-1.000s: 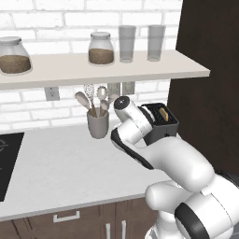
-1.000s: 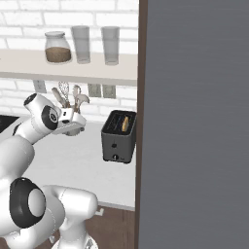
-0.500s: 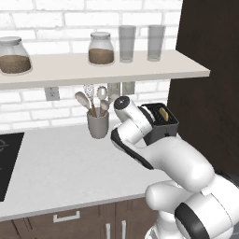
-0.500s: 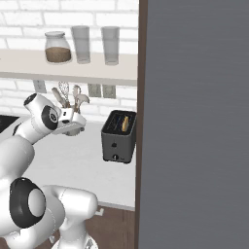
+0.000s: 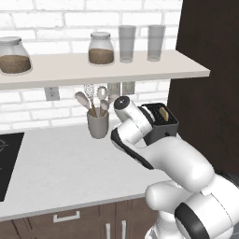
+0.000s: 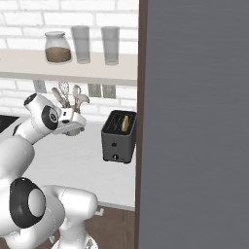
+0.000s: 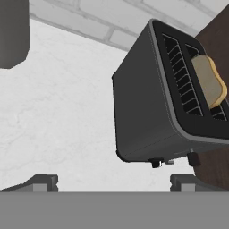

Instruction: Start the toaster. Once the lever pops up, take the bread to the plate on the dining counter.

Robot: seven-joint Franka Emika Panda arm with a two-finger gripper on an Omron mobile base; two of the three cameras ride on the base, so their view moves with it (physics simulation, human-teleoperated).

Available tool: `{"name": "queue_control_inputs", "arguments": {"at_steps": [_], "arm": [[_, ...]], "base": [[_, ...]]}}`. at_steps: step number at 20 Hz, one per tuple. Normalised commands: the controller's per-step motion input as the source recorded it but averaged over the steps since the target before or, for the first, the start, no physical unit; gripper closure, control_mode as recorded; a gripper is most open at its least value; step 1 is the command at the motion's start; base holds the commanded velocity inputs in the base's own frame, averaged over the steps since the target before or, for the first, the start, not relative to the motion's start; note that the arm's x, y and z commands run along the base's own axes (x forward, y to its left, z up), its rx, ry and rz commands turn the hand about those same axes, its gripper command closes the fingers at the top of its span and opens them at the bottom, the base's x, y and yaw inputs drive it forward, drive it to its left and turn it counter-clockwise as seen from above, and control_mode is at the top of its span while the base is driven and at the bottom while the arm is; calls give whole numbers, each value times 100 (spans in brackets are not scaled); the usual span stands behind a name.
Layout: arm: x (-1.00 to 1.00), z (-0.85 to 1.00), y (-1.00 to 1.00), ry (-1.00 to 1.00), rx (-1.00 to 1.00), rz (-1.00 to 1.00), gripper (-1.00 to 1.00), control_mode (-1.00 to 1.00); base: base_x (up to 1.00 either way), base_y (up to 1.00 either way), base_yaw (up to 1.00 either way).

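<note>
Pincer (image 7: pixel 114 180): jaws spread wide, nothing held, poised short of the toaster (image 7: pixel 152 98).
Left to right on the white worktop (image 5: pixel 60 163): grey utensil crock (image 5: pixel 98 124), then toaster, set by the dark cabinet (image 5: pixel 210 79); bread (image 7: pixel 209 80) stands up out of the far slot, probably awaiting the lever press.
</note>
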Motion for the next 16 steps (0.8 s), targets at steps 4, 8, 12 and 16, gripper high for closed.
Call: {"name": "queue_control_inputs", "arguments": {"at_steps": [4,8,12,16], "arm": [[0,0,0,0,0,0,-100,-100],[0,0,0,0,0,0,-100,-100],[0,0,0,0,0,0,-100,-100],[0,0,0,0,0,0,-100,-100]], "base": [[0,0,0],[0,0,0],[0,0,0],[0,0,0]]}}
